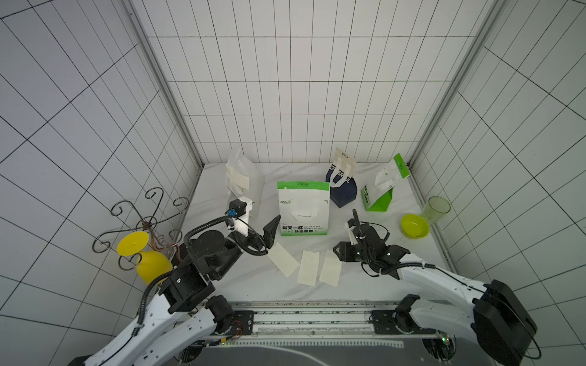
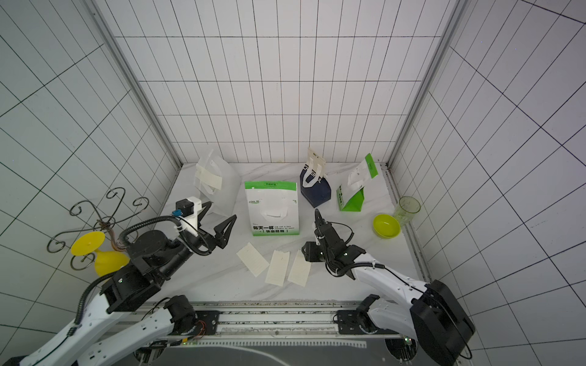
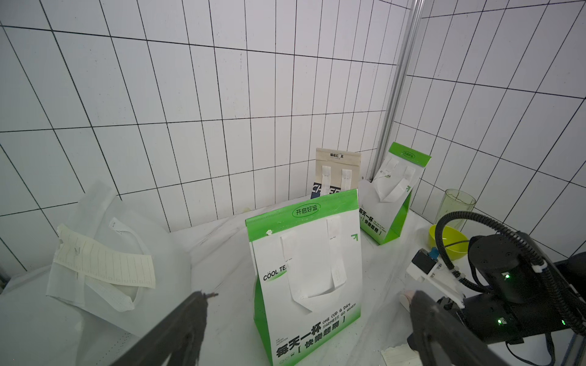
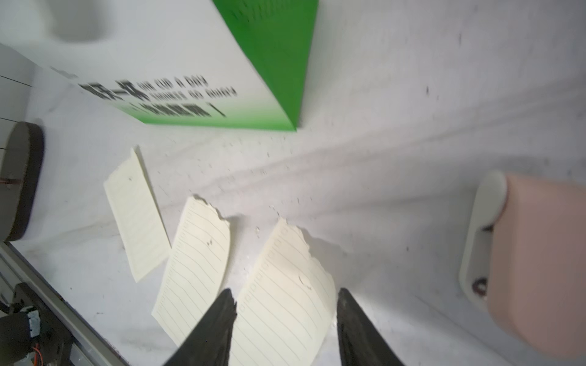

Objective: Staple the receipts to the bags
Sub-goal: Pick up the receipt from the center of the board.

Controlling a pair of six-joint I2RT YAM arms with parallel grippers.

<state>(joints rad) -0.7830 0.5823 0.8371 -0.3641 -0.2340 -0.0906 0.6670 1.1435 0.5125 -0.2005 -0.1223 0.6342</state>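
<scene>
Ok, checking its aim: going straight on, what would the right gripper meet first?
Likely the loose receipt nearest it, lying on the table and framed between the parted jaws of the right gripper; depth is hard to judge.

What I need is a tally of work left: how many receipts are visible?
4. Three lie on the table before the middle green-and-white bag: left receipt, centre receipt, right receipt. Fourth receipt rests on the white bag, rear left. Others may be hidden.
</scene>
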